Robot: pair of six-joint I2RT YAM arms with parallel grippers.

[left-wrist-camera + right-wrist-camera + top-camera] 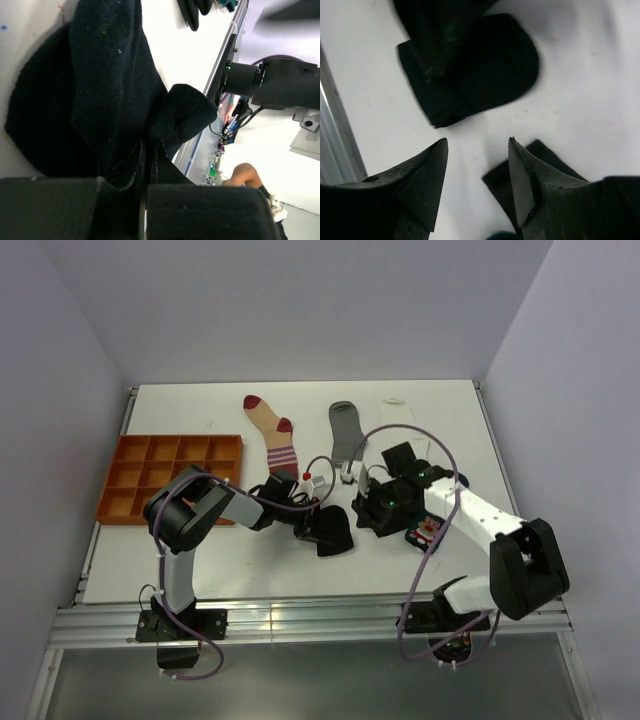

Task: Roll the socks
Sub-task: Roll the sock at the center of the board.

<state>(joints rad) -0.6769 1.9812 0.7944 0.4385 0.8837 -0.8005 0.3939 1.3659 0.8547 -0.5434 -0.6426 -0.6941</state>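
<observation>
White tabletop point(200, 410): two black socks point(335, 532)

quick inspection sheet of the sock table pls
surface: white table, no spills seen
job's things: black fabric sock bunched in left gripper; second black sock under right gripper; teal Christmas-figure sock beside it; beige red-striped sock, grey sock, white sock flat at back
clutter: orange compartment tray, left side
grippers: left fingers shut on black sock; right fingers open, low over table
cables: purple cables looping over both arms
surroundings: plain pale walls
</observation>
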